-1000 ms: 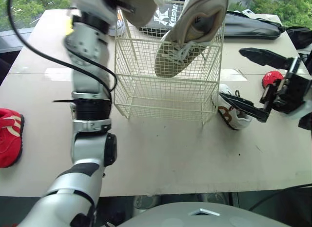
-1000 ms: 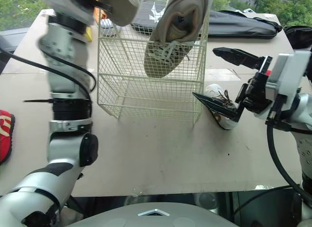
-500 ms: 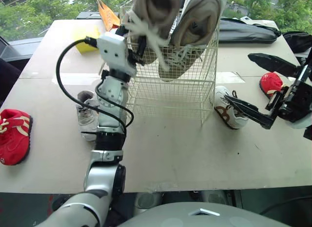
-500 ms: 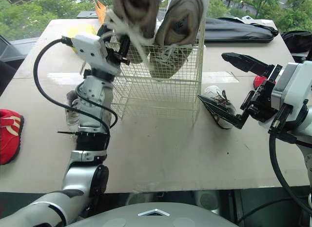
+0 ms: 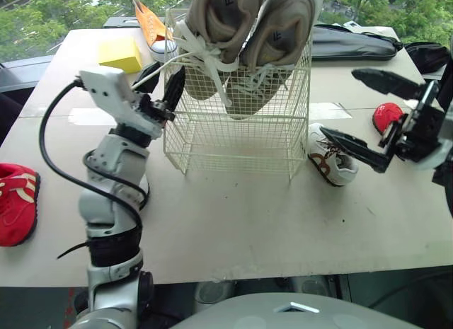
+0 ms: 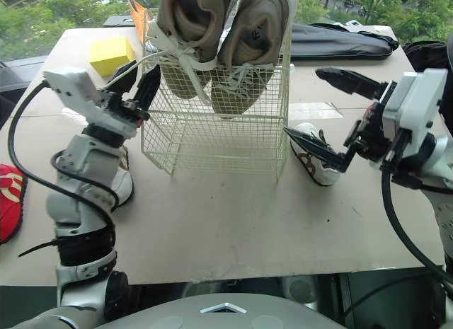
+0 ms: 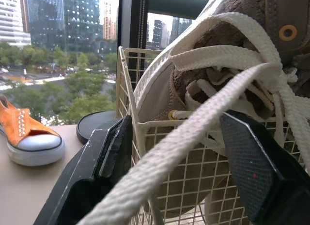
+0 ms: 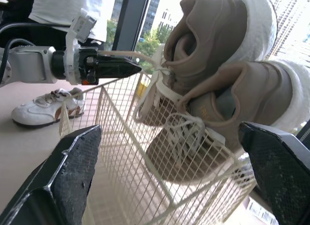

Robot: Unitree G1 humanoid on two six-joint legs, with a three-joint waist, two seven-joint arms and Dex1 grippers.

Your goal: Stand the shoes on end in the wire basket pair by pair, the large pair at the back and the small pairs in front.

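Observation:
A white wire basket (image 5: 237,131) stands mid-table. Two large beige shoes stand on end in its back part, side by side: one at the left (image 5: 219,28), one at the right (image 5: 283,35). My left gripper (image 5: 161,79) is open at the basket's upper left corner, and a white lace (image 7: 193,128) of the left beige shoe trails loose between its fingers. My right gripper (image 5: 338,102) is open to the right of the basket, above a small white shoe with brown trim (image 5: 329,159) lying on the table.
Another white shoe (image 6: 120,184) lies behind my left arm. A red shoe (image 5: 14,201) is at the table's left edge, a second red one (image 5: 388,117) at the right. An orange shoe (image 5: 152,21), a yellow block (image 5: 120,53) and a black bag (image 5: 354,42) lie at the back.
My left arm came down from above the basket and let go of the second beige shoe, which now stands beside the first. The gripper drew back to the basket's left corner. The camera shifted.

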